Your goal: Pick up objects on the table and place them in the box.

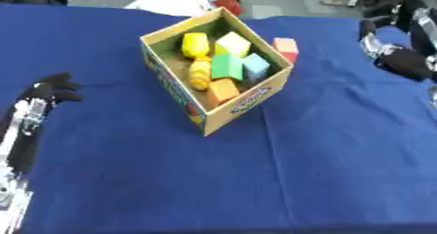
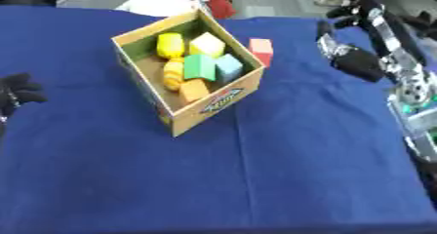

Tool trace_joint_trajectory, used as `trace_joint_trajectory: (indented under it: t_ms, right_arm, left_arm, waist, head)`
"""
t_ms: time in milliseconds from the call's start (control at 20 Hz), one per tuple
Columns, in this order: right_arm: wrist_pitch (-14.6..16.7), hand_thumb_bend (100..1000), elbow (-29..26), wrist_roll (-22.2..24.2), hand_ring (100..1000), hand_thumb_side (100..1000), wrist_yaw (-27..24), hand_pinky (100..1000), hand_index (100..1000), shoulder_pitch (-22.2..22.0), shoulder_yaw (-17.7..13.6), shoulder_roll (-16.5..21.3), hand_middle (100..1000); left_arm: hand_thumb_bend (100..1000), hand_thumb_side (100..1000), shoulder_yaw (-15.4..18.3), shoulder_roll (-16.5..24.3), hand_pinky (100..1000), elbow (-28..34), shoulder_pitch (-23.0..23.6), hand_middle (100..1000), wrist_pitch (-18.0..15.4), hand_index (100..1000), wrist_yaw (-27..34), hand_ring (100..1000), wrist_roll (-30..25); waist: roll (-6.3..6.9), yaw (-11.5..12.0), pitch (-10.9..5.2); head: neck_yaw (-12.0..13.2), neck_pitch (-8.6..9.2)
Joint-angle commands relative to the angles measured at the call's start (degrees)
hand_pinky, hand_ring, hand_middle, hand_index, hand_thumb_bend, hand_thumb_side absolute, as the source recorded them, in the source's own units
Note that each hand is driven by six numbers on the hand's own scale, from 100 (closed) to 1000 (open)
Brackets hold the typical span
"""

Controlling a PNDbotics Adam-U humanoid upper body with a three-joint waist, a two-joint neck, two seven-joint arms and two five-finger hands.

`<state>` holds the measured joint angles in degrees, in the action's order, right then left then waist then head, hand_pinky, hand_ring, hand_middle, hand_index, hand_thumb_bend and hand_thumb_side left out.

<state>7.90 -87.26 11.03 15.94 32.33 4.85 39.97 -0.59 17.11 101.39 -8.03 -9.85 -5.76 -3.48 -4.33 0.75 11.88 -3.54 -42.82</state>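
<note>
Box (image 1: 248,99) of brown cardboard with a printed front stands open-topped near the middle of the desk (image 1: 256,179), which is covered in blue cloth; the box sits turned so that one corner faces the viewer. Inside it lie several blocks packed close together: a yellow cylinder (image 1: 195,44) at the far side, a pale yellow cube (image 1: 232,44) beside it, a green block (image 1: 226,65) in the centre, a light blue block (image 1: 255,66) touching the green one, an orange block (image 1: 224,89) toward the near corner, and a yellow ribbed piece (image 1: 200,73) along the left inner wall. One pink block (image 2: 261,48) remains outside, on the cloth just beside the far right wall of the box. Left hand (image 1: 55,87) shows at the left edge, well apart from the box, its dark fingers spread open and holding nothing. Right hand (image 2: 357,62) hangs at the upper right, above the cloth and apart from the pink block; its fingers are spread open. Neither hand touches the box or any block.
</note>
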Motion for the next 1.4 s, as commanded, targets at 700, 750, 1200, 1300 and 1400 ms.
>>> trace_joint_trajectory:
  t_ms: [700, 750, 1200, 1300, 1400]
  right_arm:
    - [3.6, 246, 33.9, 14.2, 913, 280, 27.3, 841, 1000, 19.5, -1.3, -4.3, 965]
    - [3.7, 250, 34.9, 14.0, 914, 280, 28.2, 842, 1000, 20.0, -1.4, -4.7, 966]
    - [5.6, 313, 38.0, 14.6, 938, 356, 33.3, 862, 1000, 21.4, -1.9, -6.1, 994]
    - [5.8, 315, 38.0, 14.6, 939, 361, 33.8, 863, 1000, 21.5, -1.9, -6.2, 995]
    - [6.0, 315, 38.1, 14.7, 941, 356, 34.1, 864, 1000, 21.4, -1.8, -6.4, 995]
  left_arm:
    - [100, 1000, -0.8, 2.0, 819, 0.6, -1.3, 627, -0.1, 834, 0.6, 619, -1.8]
    - [100, 1000, -0.8, 2.0, 819, 0.6, -1.3, 627, -0.1, 834, 0.6, 619, -1.9]
    - [100, 978, -1.0, 2.1, 816, 0.7, -2.1, 621, -0.1, 834, 0.4, 613, -2.8]
    - [100, 974, -1.1, 2.1, 816, 0.7, -2.3, 621, -0.1, 834, 0.4, 613, -3.0]
    - [100, 972, -1.1, 2.0, 816, 0.7, -2.4, 620, -0.1, 834, 0.4, 612, -3.1]
  waist:
    - [-1.01, 4.0, -0.87]
    - [-1.03, 4.2, -0.80]
    - [-1.10, 5.7, -0.42]
    - [-1.07, 5.9, -0.40]
    - [-1.08, 6.2, -0.39]
  head:
    - [-2.7, 0.28]
    - [-2.7, 0.29]
    - [-3.4, 0.51]
    - [-3.6, 0.48]
    - [-3.8, 0.48]
